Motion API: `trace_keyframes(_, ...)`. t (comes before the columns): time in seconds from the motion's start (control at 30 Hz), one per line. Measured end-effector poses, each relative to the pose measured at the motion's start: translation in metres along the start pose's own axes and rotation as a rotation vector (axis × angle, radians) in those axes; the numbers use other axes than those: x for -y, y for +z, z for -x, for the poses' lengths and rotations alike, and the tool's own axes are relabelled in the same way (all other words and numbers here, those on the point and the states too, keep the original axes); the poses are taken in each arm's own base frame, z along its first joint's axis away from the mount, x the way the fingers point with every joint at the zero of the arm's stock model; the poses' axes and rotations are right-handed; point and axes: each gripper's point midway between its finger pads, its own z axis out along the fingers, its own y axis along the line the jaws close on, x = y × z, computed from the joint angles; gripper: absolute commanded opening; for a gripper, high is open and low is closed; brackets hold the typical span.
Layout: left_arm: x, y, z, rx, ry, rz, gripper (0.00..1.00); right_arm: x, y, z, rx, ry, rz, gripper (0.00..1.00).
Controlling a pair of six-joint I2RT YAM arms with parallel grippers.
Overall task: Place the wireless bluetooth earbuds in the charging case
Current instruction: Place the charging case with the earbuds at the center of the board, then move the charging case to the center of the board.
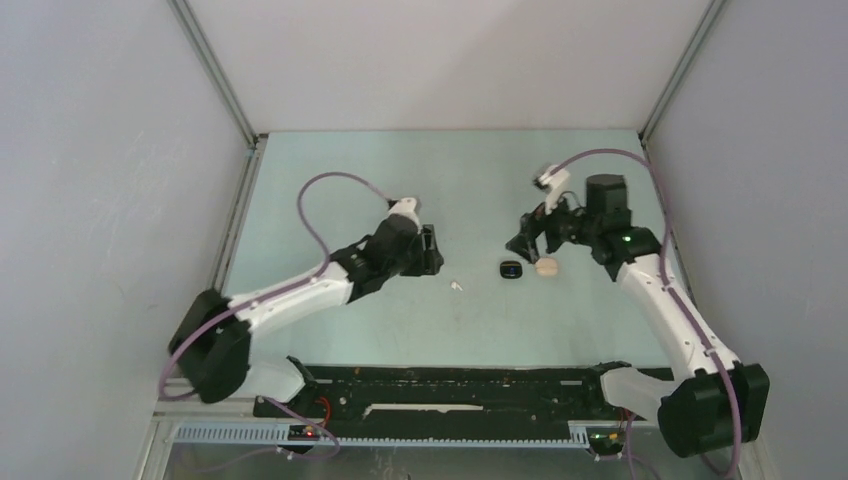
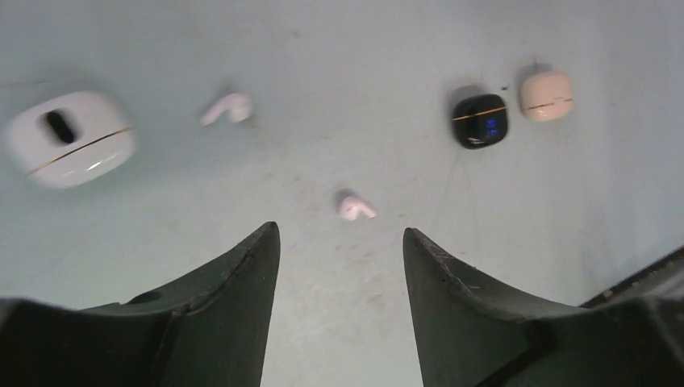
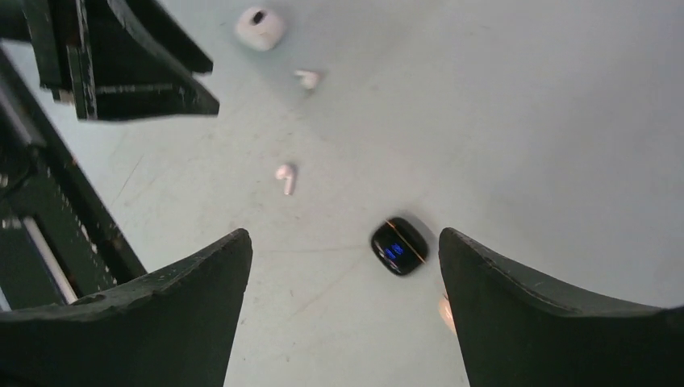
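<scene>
A white earbud [image 2: 355, 207] lies on the table just ahead of my left gripper [image 2: 339, 230], whose jaws stand open and empty. It also shows in the top view as a white earbud [image 1: 457, 286], and as an earbud [image 3: 285, 177] in the right wrist view. A second white earbud [image 2: 228, 107] lies farther off, near a white charging case [image 2: 68, 137] with a gold seam line. My right gripper [image 3: 343, 235] is open above a black case [image 3: 398, 246] lit blue. A beige case [image 3: 445, 313] peeks out beside its right finger.
The black case [image 1: 511, 270] and beige case [image 1: 546, 266] sit side by side below my right gripper [image 1: 528, 243]. My left gripper [image 1: 432, 250] is to their left. Grey walls enclose the table on three sides; a black rail [image 1: 450, 390] runs along the near edge.
</scene>
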Motion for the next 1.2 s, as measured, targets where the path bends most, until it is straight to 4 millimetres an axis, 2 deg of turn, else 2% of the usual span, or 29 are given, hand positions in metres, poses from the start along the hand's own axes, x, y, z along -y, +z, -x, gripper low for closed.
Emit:
trace_keyframes(0.07, -0.019, -0.019, 0.001, 0.08, -0.009, 0.039, 0.66, -0.021, 0.02, -0.006, -0.039, -0.083, 0.076, 0.85)
trace_keyframes(0.13, -0.04, -0.027, -0.003, 0.122, -0.032, 0.079, 0.67, -0.041, 0.04, -0.015, -0.092, -0.148, 0.144, 0.81)
trace_keyframes(0.3, -0.121, -0.026, -0.028, 0.151, -0.157, 0.261, 0.7, -0.083, 0.089, -0.04, -0.228, -0.332, 0.249, 0.74)
trace_keyframes(0.37, -0.141, -0.025, -0.031, 0.167, -0.199, 0.309, 0.7, -0.093, 0.104, -0.045, -0.252, -0.368, 0.268, 0.73)
trace_keyframes(0.43, -0.152, -0.023, -0.027, 0.188, -0.225, 0.338, 0.7, -0.093, 0.113, -0.044, -0.267, -0.367, 0.269, 0.72)
trace_keyframes(0.53, -0.156, -0.009, -0.003, 0.209, -0.236, 0.368, 0.7, -0.088, 0.123, -0.034, -0.262, -0.367, 0.25, 0.72)
trace_keyframes(0.6, -0.149, 0.011, 0.023, 0.22, -0.22, 0.36, 0.7, -0.085, 0.123, -0.03, -0.254, -0.36, 0.24, 0.72)
trace_keyframes(0.73, -0.134, 0.041, 0.053, 0.222, -0.188, 0.315, 0.69, -0.077, 0.119, -0.028, -0.251, -0.32, 0.237, 0.72)
trace_keyframes(0.87, -0.133, 0.057, 0.054, 0.193, -0.168, 0.304, 0.69, -0.064, 0.112, -0.022, -0.234, -0.281, 0.219, 0.72)
trace_keyframes(1.03, -0.137, 0.06, 0.042, 0.155, -0.157, 0.305, 0.68, -0.054, 0.102, -0.013, -0.201, -0.251, 0.208, 0.72)
trace_keyframes(1.2, -0.131, 0.062, 0.035, 0.119, -0.137, 0.261, 0.65, -0.05, 0.099, -0.015, -0.203, -0.228, 0.216, 0.72)
